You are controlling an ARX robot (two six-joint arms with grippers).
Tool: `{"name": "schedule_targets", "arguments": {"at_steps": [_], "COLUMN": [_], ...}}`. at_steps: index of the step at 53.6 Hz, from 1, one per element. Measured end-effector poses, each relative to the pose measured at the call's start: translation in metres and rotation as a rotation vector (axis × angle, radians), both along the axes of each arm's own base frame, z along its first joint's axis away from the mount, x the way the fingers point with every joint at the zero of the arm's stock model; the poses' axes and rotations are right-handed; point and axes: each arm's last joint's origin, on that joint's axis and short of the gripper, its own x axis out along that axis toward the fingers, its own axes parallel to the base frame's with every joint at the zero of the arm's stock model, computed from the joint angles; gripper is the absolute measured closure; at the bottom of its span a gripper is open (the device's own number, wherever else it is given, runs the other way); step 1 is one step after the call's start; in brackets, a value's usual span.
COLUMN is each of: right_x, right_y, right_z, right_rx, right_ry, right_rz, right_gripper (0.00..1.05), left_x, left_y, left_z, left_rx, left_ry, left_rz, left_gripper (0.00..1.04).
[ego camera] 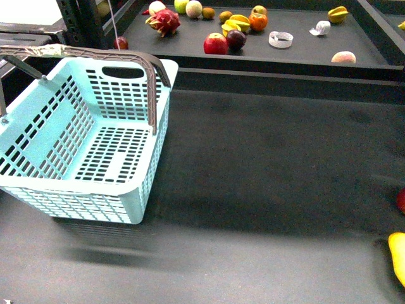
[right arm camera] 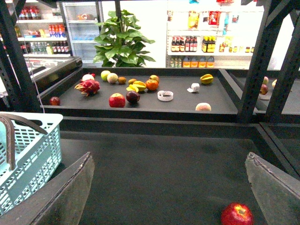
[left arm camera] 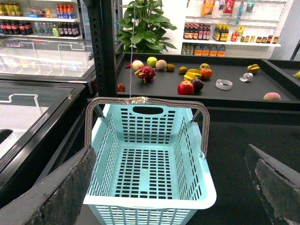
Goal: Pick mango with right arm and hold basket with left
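Basket (ego camera: 136, 101) (left arm camera: 140, 199) (right arm camera: 33, 154) stands on the dark counter (ego camera: 266, 177). It is empty, and a grey-brown handle (ego camera: 126, 58) is swung upright over its far end. The basket's far wall lies close to the raised lip (ego camera: 285, 76) that closes the counter at the back. Its near rim faces a bare strip of counter. To the right of the basket the counter runs open and flat all the way across, with nothing on it until the far right edge.

There, well apart from the basket, the mango (ego camera: 398, 256) shows only as a smooth yellow sliver cut off by the edge of the front view. A red apple (ego camera: 402, 199) (right arm camera: 236, 214) lies just behind it, also half out of the front view.

The left fingers (left arm camera: 61, 187) are spread wide, one to each side above the basket's near rim. They grip nothing, and I cannot tell whether they touch the plastic. The right fingers (right arm camera: 65, 197) are also spread wide and empty over the open counter to the right of the basket. One corner of the basket is visible beside them, and the apple lies in the gap close to one finger.

Beyond the lip, behind and to the right of the basket, a walled tray (ego camera: 297, 54) holds loose fruit. This includes a dragon fruit (ego camera: 164, 21), a second apple (ego camera: 216, 44), an orange (ego camera: 257, 22) and a peach (ego camera: 343, 57).
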Motion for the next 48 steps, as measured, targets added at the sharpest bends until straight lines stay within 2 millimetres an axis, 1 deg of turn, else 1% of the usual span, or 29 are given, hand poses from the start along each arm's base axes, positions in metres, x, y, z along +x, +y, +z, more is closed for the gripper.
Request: {"name": "schedule_targets", "arguments": {"at_steps": [41,42,44,45,48], "right_x": [0.0,0.0,0.0,0.0,0.0], "right_y": [0.0,0.0,0.0,0.0,-0.0001], "right_z": [0.0,0.0,0.0,0.0,0.0], "right_rx": [0.0,0.0,0.0,0.0,0.0], "right_ry": [0.0,0.0,0.0,0.0,0.0], "right_rz": [0.0,0.0,0.001,0.0,-0.002], "right_gripper": [0.08,0.08,0.08,0.08,0.08], "left_x": [0.0,0.0001,0.002,0.0035,0.0096], "left_y": [0.0,0.0,-0.0012,-0.0017,-0.0055], "left_z": [0.0,-0.0001,-0.0019,-0.0026,-0.005], "left_rx": [0.0,-0.006,-0.046,-0.082,-0.161], "left_ry": [0.0,0.003,0.039,0.058,0.104], "left_rz": [0.0,0.012,0.101,0.179,0.321], "left_gripper": [0.08,0.08,0.08,0.08,0.08]}}
